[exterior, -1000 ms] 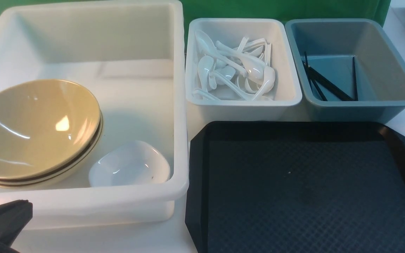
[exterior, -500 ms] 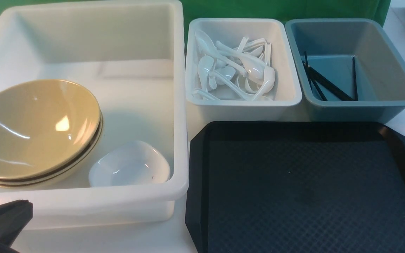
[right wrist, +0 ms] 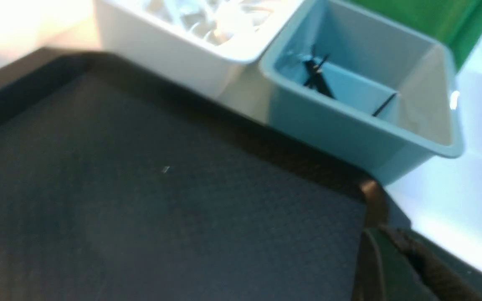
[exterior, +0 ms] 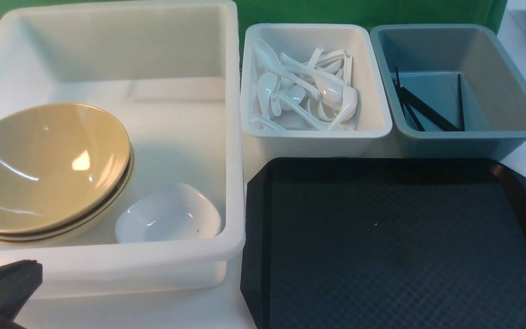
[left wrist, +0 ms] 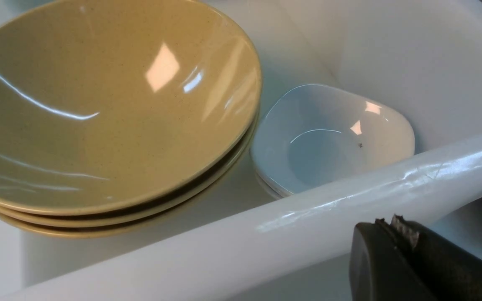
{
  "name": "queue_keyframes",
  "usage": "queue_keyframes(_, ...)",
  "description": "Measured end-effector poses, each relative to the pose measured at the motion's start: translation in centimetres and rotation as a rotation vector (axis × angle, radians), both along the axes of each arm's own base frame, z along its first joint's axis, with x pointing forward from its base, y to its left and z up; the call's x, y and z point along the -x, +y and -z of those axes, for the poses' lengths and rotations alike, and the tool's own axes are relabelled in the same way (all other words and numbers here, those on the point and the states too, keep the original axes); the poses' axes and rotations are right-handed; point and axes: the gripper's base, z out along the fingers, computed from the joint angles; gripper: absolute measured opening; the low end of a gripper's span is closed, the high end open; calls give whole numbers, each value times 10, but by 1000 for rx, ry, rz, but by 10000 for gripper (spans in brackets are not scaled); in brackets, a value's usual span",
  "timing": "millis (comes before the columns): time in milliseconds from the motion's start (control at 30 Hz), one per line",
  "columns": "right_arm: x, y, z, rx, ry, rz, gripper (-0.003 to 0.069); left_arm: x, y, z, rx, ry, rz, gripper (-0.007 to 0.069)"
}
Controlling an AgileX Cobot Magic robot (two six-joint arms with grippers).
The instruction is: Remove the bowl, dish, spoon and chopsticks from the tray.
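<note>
The black tray (exterior: 391, 256) lies at the front right with nothing on it, and it fills most of the right wrist view (right wrist: 140, 188). The tan bowl (exterior: 39, 164) (left wrist: 98, 104) tops a stack inside the big white tub (exterior: 233, 137). Beside the stack in that tub sits the white dish (exterior: 167, 214) (left wrist: 329, 138). White spoons (exterior: 308, 91) fill the small white tub. Black chopsticks (exterior: 423, 109) (right wrist: 318, 77) lie in the grey-blue tub. My left gripper (exterior: 32, 269) (left wrist: 387, 221) is shut and empty just outside the big tub's near wall. My right gripper (right wrist: 378, 229) is shut and empty out of the front view.
The small white tub (exterior: 381, 123) and the grey-blue tub (exterior: 473, 137) stand side by side behind the tray. A green backdrop (exterior: 336, 11) closes off the back. White table surface (exterior: 153, 310) shows in front of the big tub.
A dark part at the right edge of the front view has gone out of sight. The left gripper and all the dishes have stayed put.
</note>
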Motion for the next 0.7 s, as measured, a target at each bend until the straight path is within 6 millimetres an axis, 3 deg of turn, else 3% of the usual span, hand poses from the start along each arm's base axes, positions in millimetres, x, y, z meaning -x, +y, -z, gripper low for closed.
queue_keyframes(233,2,-5,40,-99,-108,133,45,0,0,0,1,0,0,-8)
queue_keyframes(367,2,-7,67,-142,-54,200,45,0,0,0,3,0,0,-8)
queue_keyframes(700,2,-7,72,-149,-30,221,45,0,0,0,4,1,1,-8)
